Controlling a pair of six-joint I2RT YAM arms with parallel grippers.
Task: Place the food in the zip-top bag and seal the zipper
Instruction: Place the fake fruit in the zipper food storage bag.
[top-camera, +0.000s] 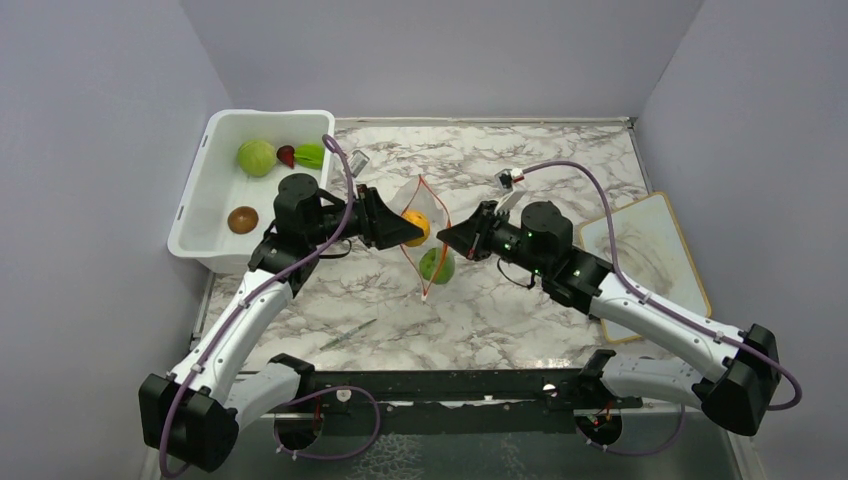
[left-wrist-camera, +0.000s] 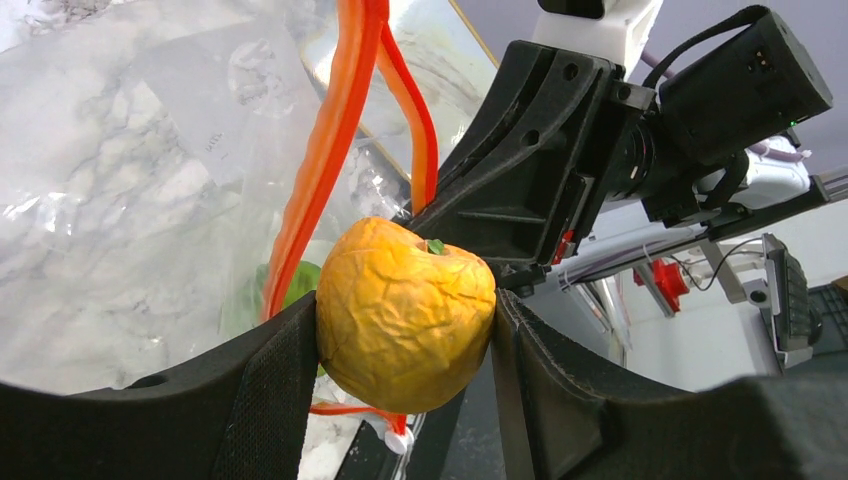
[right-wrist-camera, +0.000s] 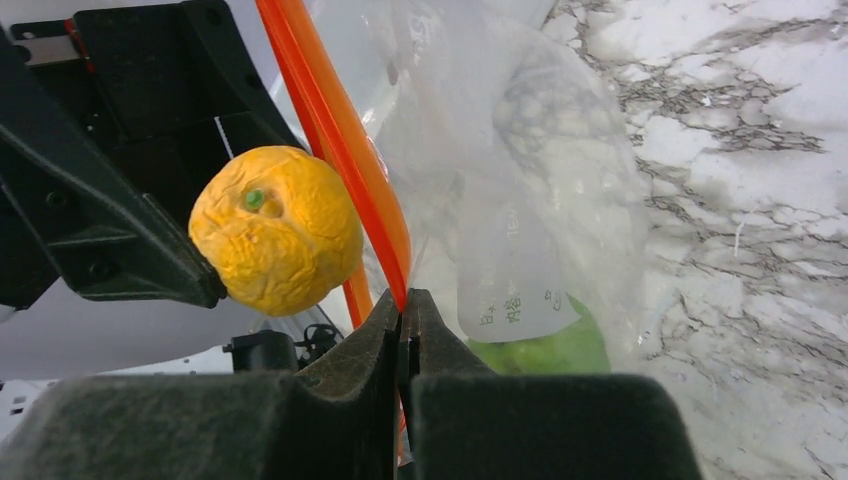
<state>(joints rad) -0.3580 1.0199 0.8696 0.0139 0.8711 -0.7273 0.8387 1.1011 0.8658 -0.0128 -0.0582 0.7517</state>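
One orange (left-wrist-camera: 405, 315) clamped in left tool (top-camera: 402, 231) at bag (right-wrist-camera: 520, 150) mouth over table (top-camera: 520, 310) middle; zipper (right-wrist-camera: 335, 140) pinched tight by right tool (right-wrist-camera: 403, 322); green fruit (top-camera: 437, 266) inside bag.

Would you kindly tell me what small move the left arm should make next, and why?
Probably ease the left claw forward to carry the orange past the zipper strip into the zip-top bag. The orange sits gripped over the open mouth, the right claw pinches the zipper strip, holding the mouth up, and one green fruit lies inside.
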